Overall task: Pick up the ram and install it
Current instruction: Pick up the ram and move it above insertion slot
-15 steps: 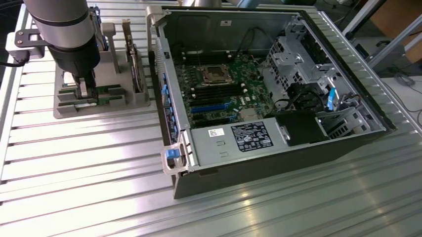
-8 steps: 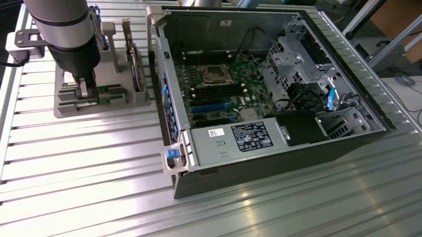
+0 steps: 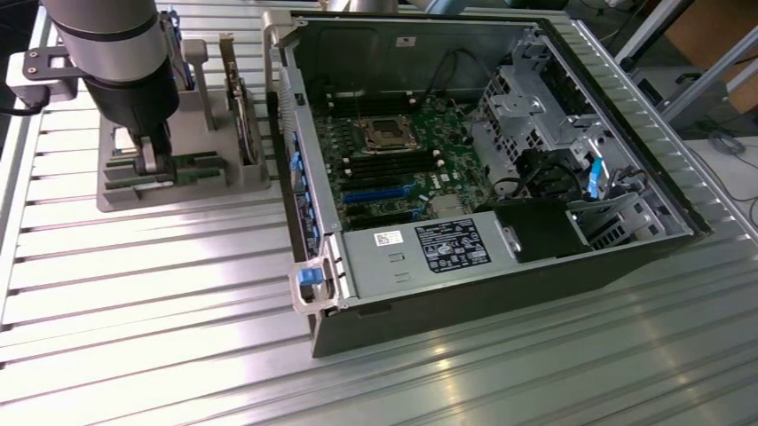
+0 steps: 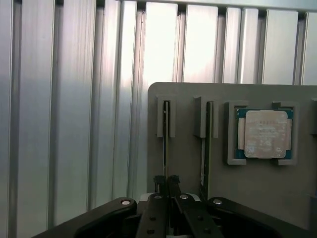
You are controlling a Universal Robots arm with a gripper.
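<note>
Claw is down at the grey holder in the upper left of the exterior frame. It's pinched tight on the ram, which stands on edge in its slot, near the open PC case on the counter.

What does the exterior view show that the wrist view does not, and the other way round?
Exterior view adds: the open computer case with its motherboard. Wrist view adds: the processor chip in its recess. Both: the grey holder on the ribbed table, and the gripper closed on the ram in its slot.
</note>
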